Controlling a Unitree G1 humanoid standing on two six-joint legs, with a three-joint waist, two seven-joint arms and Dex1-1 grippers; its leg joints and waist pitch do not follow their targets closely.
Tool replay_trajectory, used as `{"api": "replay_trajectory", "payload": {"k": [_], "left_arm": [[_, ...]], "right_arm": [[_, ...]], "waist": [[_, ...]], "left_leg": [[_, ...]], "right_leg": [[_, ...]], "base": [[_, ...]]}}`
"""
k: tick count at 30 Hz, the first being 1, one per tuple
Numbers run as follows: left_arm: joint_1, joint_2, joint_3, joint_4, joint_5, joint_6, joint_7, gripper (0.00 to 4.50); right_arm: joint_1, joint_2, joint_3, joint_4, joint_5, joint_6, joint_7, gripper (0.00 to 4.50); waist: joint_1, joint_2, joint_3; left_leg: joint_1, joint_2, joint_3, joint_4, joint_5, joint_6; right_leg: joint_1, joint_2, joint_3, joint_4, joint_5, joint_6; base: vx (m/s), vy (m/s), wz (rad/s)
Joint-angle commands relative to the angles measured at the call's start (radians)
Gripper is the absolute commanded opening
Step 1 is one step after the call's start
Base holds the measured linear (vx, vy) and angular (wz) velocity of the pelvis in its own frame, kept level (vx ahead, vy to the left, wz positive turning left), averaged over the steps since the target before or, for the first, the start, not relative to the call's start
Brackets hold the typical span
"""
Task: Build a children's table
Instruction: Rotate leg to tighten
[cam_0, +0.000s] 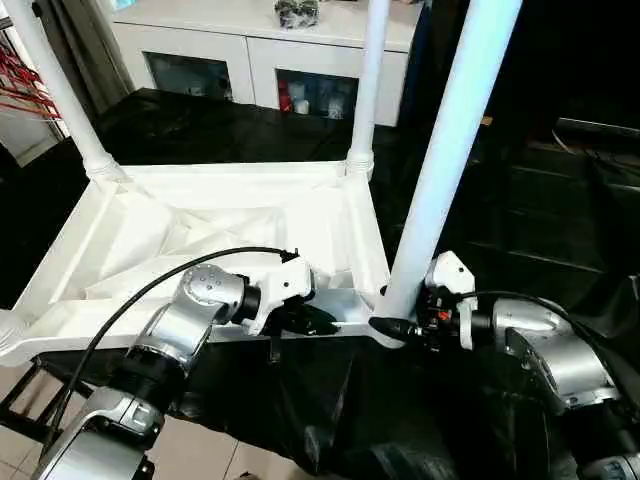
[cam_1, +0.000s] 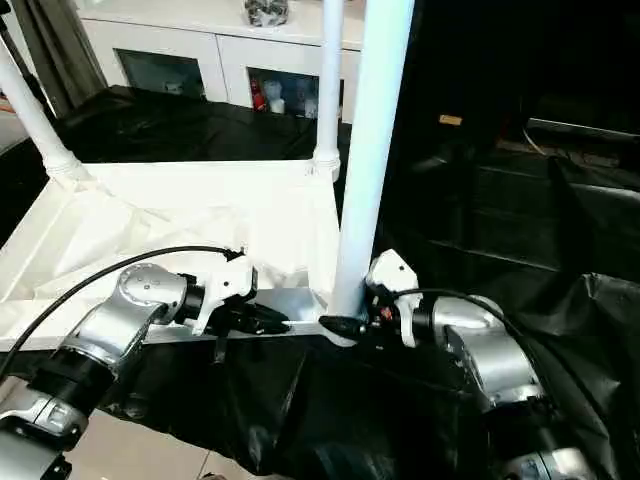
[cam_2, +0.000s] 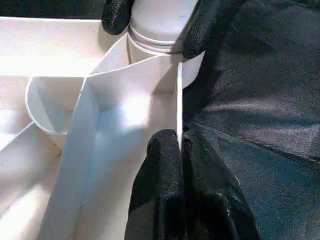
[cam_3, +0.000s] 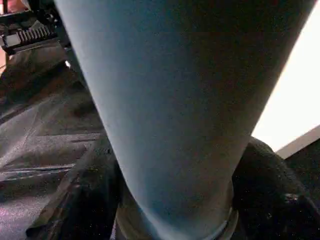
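while the left gripper (cam_2: 181, 145) pinches the tabletop's near rim (cam_2: 178, 100), the right gripper (cam_2: 155, 20) clasps the corner leg (cam_0: 450, 150).

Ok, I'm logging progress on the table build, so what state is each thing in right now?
Table top: upside down, ribbed underside up.
Near right leg: upright in its corner socket.
Far legs: upright in their sockets.
Left gripper: shut on the top's near rim.
Right gripper: fingers either side of the near right leg's base.
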Motion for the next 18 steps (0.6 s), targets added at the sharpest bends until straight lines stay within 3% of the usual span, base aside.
{"api": "replay_trajectory", "payload": {"k": [1, 4, 5, 7, 11, 17, 18], "left_arm": [[-0.029, -0.044, 0.03, -0.009, -0.01, 0.012, 0.097, 0.0], [-0.053, -0.083, 0.05, 0.024, 0.003, 0.018, 0.189, 0.0], [-0.069, -0.117, 0.056, 0.047, 0.018, 0.021, 0.257, 0.0], [-0.084, -0.153, 0.058, 0.073, 0.034, 0.024, 0.323, 0.0], [-0.122, -0.233, 0.054, 0.129, 0.063, 0.053, 0.461, 0.0], [-0.137, -0.265, 0.034, 0.151, 0.086, 0.034, 0.489, 0.0], [-0.135, -0.263, 0.036, 0.148, 0.083, 0.025, 0.473, 0.0]], "right_arm": [[0.008, 0.051, 0.021, 0.028, -0.031, 0.004, -0.094, 2.66], [-0.012, 0.111, -0.013, 0.083, -0.06, -0.004, -0.241, 2.66], [-0.03, 0.163, -0.039, 0.12, -0.073, 0.012, -0.353, 2.66], [-0.047, 0.216, -0.06, 0.15, -0.08, 0.028, -0.454, 2.66], [-0.086, 0.331, -0.081, 0.195, -0.087, 0.048, -0.622, 2.66], [-0.1, 0.388, -0.073, 0.209, -0.096, 0.018, -0.652, 2.66], [-0.102, 0.394, -0.086, 0.208, -0.082, 0.015, -0.645, 3.36]], "waist": [[0.0, -0.012, -0.061], [-0.005, -0.015, -0.059], [-0.014, -0.009, -0.055], [-0.021, -0.015, -0.057], [-0.024, -0.015, -0.058], [-0.021, -0.02, -0.061], [-0.019, -0.016, -0.061]], "left_leg": [[0.01, 0.057, -0.022, -0.065, -0.154, 0.075], [0.012, 0.053, -0.024, -0.066, -0.187, 0.054], [0.013, 0.051, -0.022, -0.068, -0.2, 0.041], [0.016, 0.048, -0.027, -0.07, -0.221, 0.017], [0.015, 0.049, -0.025, -0.069, -0.204, 0.026], [0.009, 0.049, -0.024, -0.067, -0.167, 0.053], [0.011, 0.049, -0.024, -0.066, -0.166, 0.057]], "right_leg": [[0.049, -0.074, 0.045, -0.056, -0.211, -0.236], [0.05, -0.075, 0.045, -0.065, -0.285, -0.213], [0.041, -0.071, 0.046, -0.071, -0.308, -0.208], [0.045, -0.071, 0.043, -0.074, -0.356, -0.19], [0.042, -0.071, 0.047, -0.073, -0.32, -0.189], [0.049, -0.073, 0.047, -0.066, -0.262, -0.193], [0.047, -0.074, 0.047, -0.065, -0.255, -0.197]], "base": [[0.0, 0.0, 0.0], [0.0, 0.0, 0.0], [0.0, 0.0, 0.0], [0.0, 0.0, 0.0], [0.0, 0.0, 0.0], [0.0, 0.0, 0.0], [0.0, 0.0, 0.0]]}}
